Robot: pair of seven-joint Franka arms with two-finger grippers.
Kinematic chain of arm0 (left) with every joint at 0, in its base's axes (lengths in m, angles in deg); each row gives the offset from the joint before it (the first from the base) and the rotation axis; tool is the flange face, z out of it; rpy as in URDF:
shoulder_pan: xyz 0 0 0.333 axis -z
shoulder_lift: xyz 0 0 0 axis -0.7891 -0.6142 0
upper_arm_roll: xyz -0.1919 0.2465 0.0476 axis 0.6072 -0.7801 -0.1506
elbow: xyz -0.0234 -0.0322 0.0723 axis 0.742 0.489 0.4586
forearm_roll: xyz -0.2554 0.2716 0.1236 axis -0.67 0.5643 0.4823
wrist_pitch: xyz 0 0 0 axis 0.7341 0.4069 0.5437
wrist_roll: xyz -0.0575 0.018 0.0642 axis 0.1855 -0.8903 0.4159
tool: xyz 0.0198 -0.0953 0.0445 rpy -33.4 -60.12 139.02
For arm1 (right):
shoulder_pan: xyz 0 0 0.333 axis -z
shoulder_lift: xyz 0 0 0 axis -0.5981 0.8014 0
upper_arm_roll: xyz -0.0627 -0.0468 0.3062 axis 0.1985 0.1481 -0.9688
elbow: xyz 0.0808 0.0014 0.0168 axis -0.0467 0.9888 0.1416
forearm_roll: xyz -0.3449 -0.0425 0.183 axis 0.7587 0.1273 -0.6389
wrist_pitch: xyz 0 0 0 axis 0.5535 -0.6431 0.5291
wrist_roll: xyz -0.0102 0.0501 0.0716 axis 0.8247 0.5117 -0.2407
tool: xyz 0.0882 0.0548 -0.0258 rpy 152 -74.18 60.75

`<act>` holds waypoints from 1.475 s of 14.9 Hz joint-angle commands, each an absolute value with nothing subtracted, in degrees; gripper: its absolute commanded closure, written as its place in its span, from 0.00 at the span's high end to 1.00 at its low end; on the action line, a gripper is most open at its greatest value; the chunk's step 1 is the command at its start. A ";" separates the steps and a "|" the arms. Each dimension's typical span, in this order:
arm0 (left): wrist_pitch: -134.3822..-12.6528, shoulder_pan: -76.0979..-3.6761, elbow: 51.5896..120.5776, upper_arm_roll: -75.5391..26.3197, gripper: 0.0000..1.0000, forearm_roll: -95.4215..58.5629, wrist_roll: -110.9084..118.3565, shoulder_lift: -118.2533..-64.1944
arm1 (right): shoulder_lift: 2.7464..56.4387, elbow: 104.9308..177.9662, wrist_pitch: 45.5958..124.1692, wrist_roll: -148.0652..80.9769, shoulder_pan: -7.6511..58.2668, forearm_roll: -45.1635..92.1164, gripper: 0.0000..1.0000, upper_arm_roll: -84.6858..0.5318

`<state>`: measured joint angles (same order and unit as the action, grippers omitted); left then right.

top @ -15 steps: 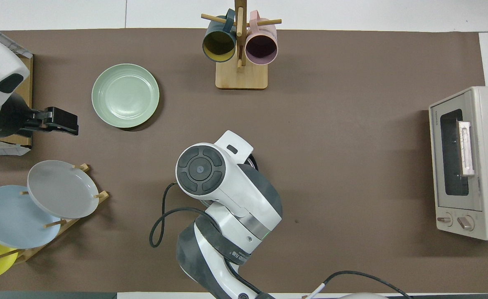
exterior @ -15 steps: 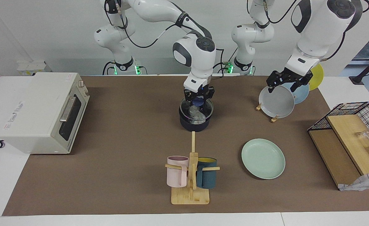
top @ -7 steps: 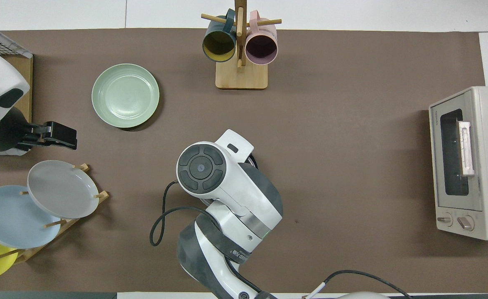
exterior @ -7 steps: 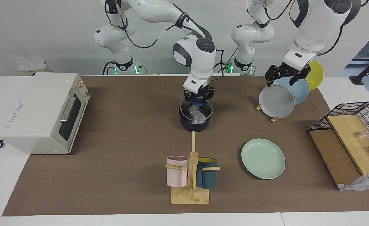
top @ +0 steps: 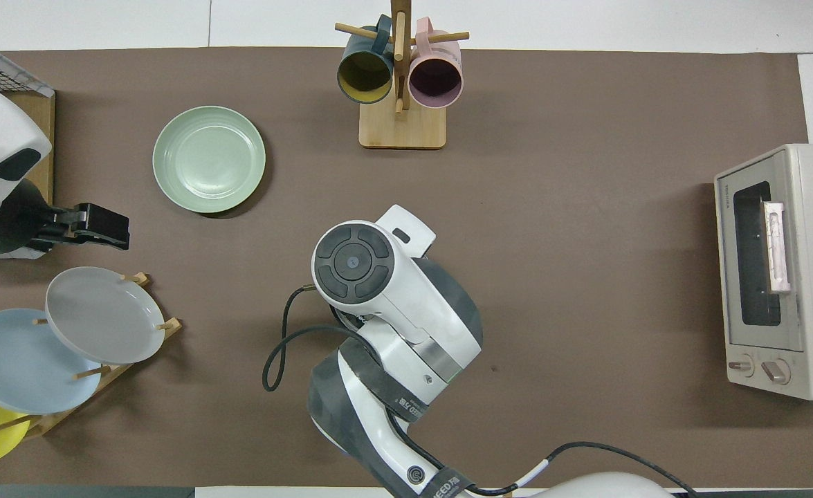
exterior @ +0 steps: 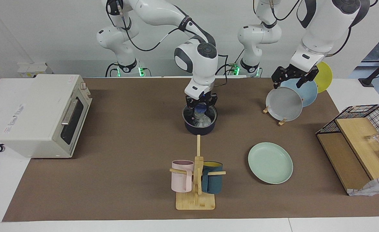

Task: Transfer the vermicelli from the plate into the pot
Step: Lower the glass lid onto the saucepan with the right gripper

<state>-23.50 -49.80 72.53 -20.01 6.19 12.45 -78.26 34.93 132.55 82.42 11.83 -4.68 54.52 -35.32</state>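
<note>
Nearing completion: lid at the pot's mouth, plate bare.

Inspecting both views, a clear glass lid with a blue knob sits at the mouth of the pot (exterior: 199, 128) at mid-table, and the mint-green plate (exterior: 270, 163), farther from the robots and toward the left arm's end, carries nothing visible; the transfer itself appears done, with only release and withdrawal judged left. The right tool (exterior: 201, 106) sits at the pot mouth, fingertips at the lid's blue knob; whether anything is pinched between them cannot be told. The left tool (exterior: 293, 80) waits, spread, over the grey plate (exterior: 284, 104) in the rack. The pot's handle is hidden under the right arm, so its heading cannot be told.
</note>
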 commanded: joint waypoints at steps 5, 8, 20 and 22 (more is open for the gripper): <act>-23.11 -50.17 73.12 -19.90 1.00 7.23 13.01 -76.95 | 35.08 132.97 84.62 12.42 -3.70 50.66 0.00 -35.58; -23.38 -50.08 73.12 -19.90 1.00 7.23 12.75 -76.86 | 35.08 133.75 84.71 12.07 -3.69 50.20 0.00 -35.58; -22.76 -50.61 73.13 -19.82 1.00 4.69 12.57 -76.68 | 33.85 134.65 85.85 11.37 -3.61 53.97 1.00 -35.40; -23.02 -50.70 73.13 -19.82 1.00 4.69 12.58 -76.59 | 32.02 133.41 83.84 10.76 -2.21 54.51 1.00 -35.23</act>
<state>-23.42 -49.89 72.51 -20.04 5.58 12.44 -77.76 34.68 133.83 85.32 11.84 -4.01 53.45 -35.00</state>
